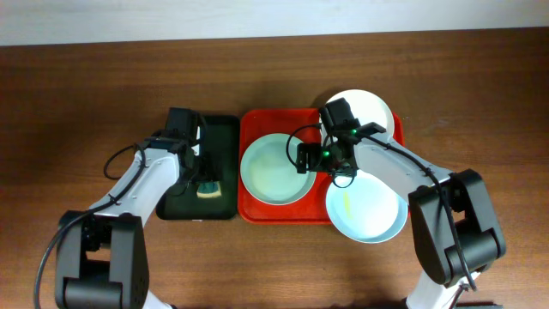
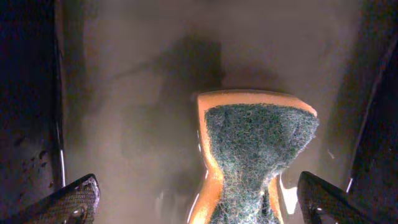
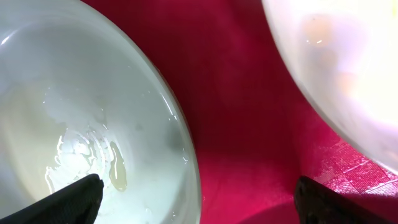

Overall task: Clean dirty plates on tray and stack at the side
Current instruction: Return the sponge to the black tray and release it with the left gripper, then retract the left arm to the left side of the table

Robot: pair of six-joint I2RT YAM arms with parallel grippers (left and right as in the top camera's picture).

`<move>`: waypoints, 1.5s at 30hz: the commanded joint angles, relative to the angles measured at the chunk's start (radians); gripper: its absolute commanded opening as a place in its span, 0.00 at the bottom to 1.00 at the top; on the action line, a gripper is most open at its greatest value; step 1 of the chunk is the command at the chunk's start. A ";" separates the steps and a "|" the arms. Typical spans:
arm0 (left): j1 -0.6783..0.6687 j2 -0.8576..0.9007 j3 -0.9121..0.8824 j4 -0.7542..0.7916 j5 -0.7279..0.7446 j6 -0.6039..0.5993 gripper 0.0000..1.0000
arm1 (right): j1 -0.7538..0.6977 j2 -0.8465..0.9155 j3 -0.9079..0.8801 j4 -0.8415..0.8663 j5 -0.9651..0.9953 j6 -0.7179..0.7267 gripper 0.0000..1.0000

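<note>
The left end effector (image 2: 202, 205) is spread wide over a sponge (image 2: 258, 155) lying in the dark green tray (image 1: 225, 129). The right end effector (image 3: 205, 202), equally open and empty, hovers over the red tray (image 1: 253, 124) beside one mint plate (image 1: 273, 169). A smeared mint plate (image 1: 367, 209) and a white plate (image 1: 369, 105) overlap the tray's front and back edges, respectively.

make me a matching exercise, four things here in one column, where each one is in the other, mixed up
1. white round plate
2. pale mint-green round plate with a yellow streak
3. yellow sponge with a green scouring pad
4. right gripper

Places, as seen from overhead:
A. on the narrow dark green tray
B. top right corner of the large red rectangular plastic tray
C. open, above the red tray's middle
D. red tray's bottom right corner

Pairs: 1-B, 2-D, 3-A, 4-C
</note>
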 commanded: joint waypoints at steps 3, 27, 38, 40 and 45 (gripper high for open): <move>0.002 -0.014 0.018 0.004 -0.007 0.006 0.99 | 0.006 0.006 -0.003 0.000 -0.005 0.003 0.98; 0.130 -0.256 0.182 -0.122 0.053 0.002 0.99 | 0.006 0.006 -0.003 0.000 -0.005 0.003 0.98; 0.393 -0.389 0.182 -0.240 0.053 0.002 0.99 | 0.006 0.006 -0.003 0.026 -0.005 0.007 0.98; 0.394 -0.389 0.182 -0.240 0.053 0.002 0.99 | 0.006 0.006 -0.003 0.058 -0.023 0.008 0.98; 0.394 -0.389 0.182 -0.240 0.053 0.002 0.99 | 0.006 0.006 -0.003 0.060 -0.095 0.008 0.99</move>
